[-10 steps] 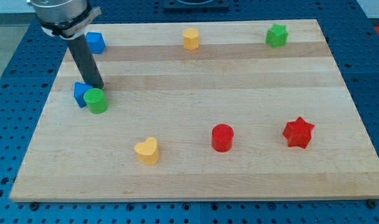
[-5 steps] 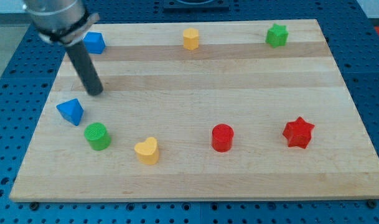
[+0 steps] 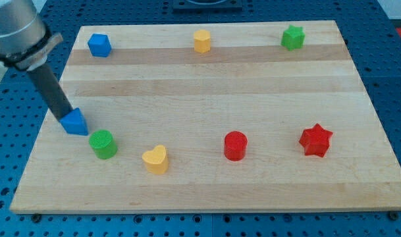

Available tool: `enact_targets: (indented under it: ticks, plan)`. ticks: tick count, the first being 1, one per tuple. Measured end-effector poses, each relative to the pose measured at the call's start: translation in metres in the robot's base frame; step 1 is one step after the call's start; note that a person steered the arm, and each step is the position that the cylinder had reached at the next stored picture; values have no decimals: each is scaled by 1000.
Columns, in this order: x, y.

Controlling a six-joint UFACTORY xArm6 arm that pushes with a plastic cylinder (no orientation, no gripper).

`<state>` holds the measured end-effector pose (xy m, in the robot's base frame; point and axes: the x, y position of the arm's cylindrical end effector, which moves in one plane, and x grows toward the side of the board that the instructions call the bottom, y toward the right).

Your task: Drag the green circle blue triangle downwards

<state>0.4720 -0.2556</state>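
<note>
The green circle (image 3: 103, 144) sits at the board's lower left. The blue triangle (image 3: 75, 122) lies just up and to the view's left of it, with a small gap between them. My tip (image 3: 62, 118) is at the left side of the blue triangle, touching or nearly touching it, close to the board's left edge. The rod leans up toward the view's top left.
A blue block (image 3: 99, 45) is at top left, a yellow hexagon (image 3: 201, 40) at top middle, a green star (image 3: 293, 37) at top right. A yellow heart (image 3: 156, 159), red cylinder (image 3: 235, 145) and red star (image 3: 315, 140) lie along the lower part of the wooden board (image 3: 213, 85).
The green circle and blue triangle moved down the board and apart. My tip then moved from above them leftward and down to the triangle's left side.
</note>
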Motion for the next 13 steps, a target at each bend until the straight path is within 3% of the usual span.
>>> enact_targets:
  ticks: [2,3,6,7,9,11,12,13]
  plan:
    - [50,1]
    - [44,1]
    - [-63,16]
    - [-68,79]
    - [-13,261]
    - [-10,317]
    - [14,331]
    - [68,334]
